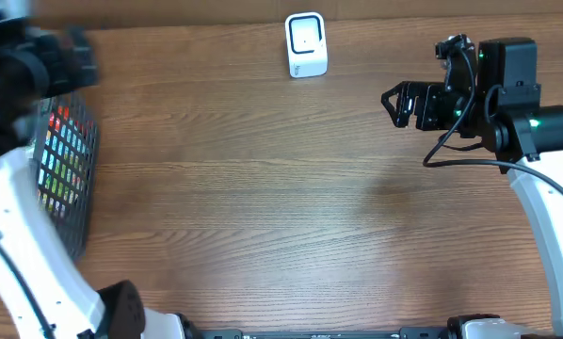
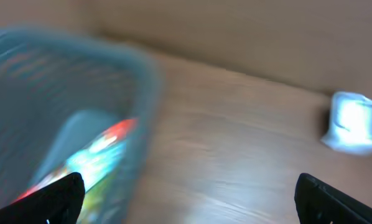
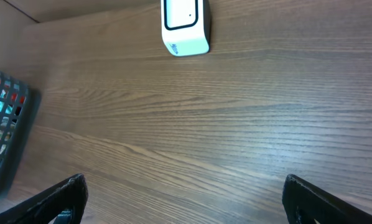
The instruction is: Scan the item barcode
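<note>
Left pincer (image 2: 189,182): released, jaws wide, nothing in them; it hangs over the basket (image 1: 67,179), well apart from the scanner (image 1: 306,44), on its left.
Right pincer (image 1: 399,104): released and empty; near the scanner, on its right.
Item (image 2: 102,152): bright packet inside the basket, well apart from the scanner; my view of it is blurred and I cannot make out the barcode face.
Step in hand, my judgement: pick one packet. I would drop straight between the mesh walls, close on a single edge, and lift clear before swinging toward the scanner.
Table (image 1: 263,207): wood-grain, flat; the scanner stands at its far edge.
Room: plain tan wall behind the scanner.
</note>
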Robot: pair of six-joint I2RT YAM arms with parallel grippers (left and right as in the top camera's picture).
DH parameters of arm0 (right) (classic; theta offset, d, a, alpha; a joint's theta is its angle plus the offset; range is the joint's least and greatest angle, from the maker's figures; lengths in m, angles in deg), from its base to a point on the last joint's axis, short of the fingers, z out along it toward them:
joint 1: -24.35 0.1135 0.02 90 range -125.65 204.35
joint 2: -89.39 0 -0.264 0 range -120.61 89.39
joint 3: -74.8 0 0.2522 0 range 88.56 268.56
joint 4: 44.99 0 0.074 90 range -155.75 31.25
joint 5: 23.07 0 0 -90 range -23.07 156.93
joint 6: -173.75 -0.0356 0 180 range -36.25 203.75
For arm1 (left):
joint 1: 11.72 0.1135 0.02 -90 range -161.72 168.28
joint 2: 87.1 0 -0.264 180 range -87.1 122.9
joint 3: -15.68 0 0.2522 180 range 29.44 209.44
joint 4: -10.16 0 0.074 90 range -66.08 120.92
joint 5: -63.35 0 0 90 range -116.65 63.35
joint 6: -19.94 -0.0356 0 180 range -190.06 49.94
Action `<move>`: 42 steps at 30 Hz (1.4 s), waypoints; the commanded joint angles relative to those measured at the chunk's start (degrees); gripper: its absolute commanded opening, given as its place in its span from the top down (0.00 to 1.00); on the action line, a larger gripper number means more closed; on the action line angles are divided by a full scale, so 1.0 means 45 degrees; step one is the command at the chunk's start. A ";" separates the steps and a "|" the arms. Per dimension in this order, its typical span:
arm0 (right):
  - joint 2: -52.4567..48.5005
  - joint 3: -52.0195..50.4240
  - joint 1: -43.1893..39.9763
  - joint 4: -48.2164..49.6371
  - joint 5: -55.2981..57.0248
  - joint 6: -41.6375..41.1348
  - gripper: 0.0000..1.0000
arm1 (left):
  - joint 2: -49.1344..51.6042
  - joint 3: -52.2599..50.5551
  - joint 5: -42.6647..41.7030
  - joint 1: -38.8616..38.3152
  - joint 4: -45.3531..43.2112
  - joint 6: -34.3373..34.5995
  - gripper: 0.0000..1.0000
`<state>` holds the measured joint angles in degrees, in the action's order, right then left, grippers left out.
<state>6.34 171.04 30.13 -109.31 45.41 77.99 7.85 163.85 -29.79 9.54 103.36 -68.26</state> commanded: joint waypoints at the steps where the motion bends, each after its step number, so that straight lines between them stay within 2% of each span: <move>1: -0.0010 0.0253 0.0063 -0.0034 -0.0146 -0.0039 0.00 | 0.0272 0.0223 0.0563 0.2200 0.0301 0.1700 0.00; 5: -0.0010 0.0248 0.0063 -0.0083 -0.0146 -0.0039 0.00 | 0.0918 0.0039 0.0743 0.4231 0.1030 0.1433 0.06; 9: -0.0010 0.0248 0.0063 -0.0282 -0.0146 -0.0039 0.00 | 0.1880 -0.0291 0.1535 0.5314 0.1190 0.0651 0.03; 16: -0.0238 0.0248 0.0063 -0.1331 -0.0102 0.0010 0.00 | 0.3827 -0.0957 0.1501 0.5532 0.1807 0.0903 0.00; 21: -0.0627 0.0248 0.0063 -0.1399 -0.0107 0.0010 0.00 | 0.4483 -0.2647 0.2341 0.5649 0.1443 0.1783 0.00; 27: -0.0918 0.0248 0.0087 -0.1355 -0.0102 0.0010 0.00 | 0.4464 -0.5901 0.2749 0.5697 -0.0209 0.1991 0.00; 33: -0.1166 0.0248 0.0087 -0.1428 -0.0102 0.0010 0.00 | 0.4469 -0.8199 0.2832 0.5702 -0.3230 0.1010 0.00; 37: -0.1355 0.0248 0.0087 -0.1457 -0.0102 0.0005 0.00 | 0.4469 -0.8777 0.2827 0.5697 -0.5357 -0.0427 0.00; 42: -0.1423 0.0248 0.0087 -0.1375 -0.0112 -0.0049 0.00 | 0.4473 -0.8791 0.2827 0.5697 -0.6747 -0.1535 0.00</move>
<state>0.14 171.04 30.13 -115.85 45.26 77.95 28.11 124.79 -17.79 34.85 75.08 -69.48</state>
